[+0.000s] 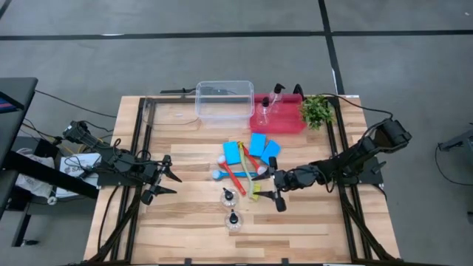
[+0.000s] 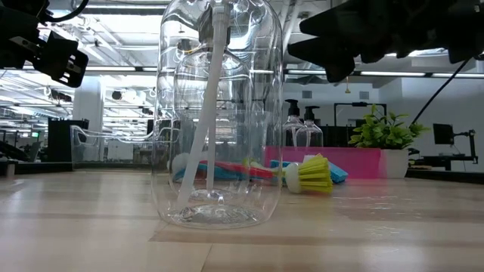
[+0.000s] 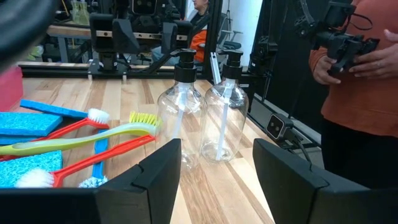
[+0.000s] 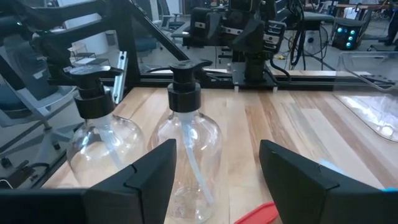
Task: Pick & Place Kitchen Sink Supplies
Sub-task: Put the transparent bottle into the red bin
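Note:
Two clear pump bottles [image 1: 231,196] [image 1: 234,220] stand upright on the table near its front middle. Beside them, red, blue and yellow-green brushes [image 1: 240,176] lie crossed on the wood, with three blue sponges [image 1: 255,148] flat behind them. Two more bottles [image 1: 270,100] stand in the red tray. My right gripper [image 1: 272,189] hovers open, level, just right of the nearer bottles; the closest bottle [image 4: 186,155] stands ahead of its gap [image 4: 217,155]. My left gripper [image 1: 174,184] waits open at the left, facing both bottles [image 3: 202,118].
A clear tub [image 1: 224,100] sits at the far middle, the red tray [image 1: 292,124] beside it and a small green plant [image 1: 316,111] to its right. A person in an orange top [image 3: 360,93] stands beyond the table. Bare wood lies along the near edge.

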Controlling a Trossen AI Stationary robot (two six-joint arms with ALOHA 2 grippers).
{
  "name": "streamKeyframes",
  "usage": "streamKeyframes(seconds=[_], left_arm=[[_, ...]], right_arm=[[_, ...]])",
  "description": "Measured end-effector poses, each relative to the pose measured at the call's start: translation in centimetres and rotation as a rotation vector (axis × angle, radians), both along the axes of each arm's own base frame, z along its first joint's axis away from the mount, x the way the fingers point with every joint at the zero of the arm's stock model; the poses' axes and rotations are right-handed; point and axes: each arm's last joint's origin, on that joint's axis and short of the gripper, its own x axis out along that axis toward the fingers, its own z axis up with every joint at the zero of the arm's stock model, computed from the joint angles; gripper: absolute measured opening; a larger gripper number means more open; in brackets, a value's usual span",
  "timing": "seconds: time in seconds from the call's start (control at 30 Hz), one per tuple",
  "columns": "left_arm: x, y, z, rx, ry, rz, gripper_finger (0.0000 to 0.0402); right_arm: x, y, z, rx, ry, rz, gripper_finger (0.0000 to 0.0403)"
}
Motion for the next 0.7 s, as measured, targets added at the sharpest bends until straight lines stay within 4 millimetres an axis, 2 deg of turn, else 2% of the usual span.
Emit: streamKeyframes(seconds=[0.7], left_arm=[[0.0, 0.0, 0.0, 0.0, 0.0, 0.0, 0.0202]], right_arm=[[0.04, -0.11, -0.08, -0.004, 0.008, 0.002, 0.0225]])
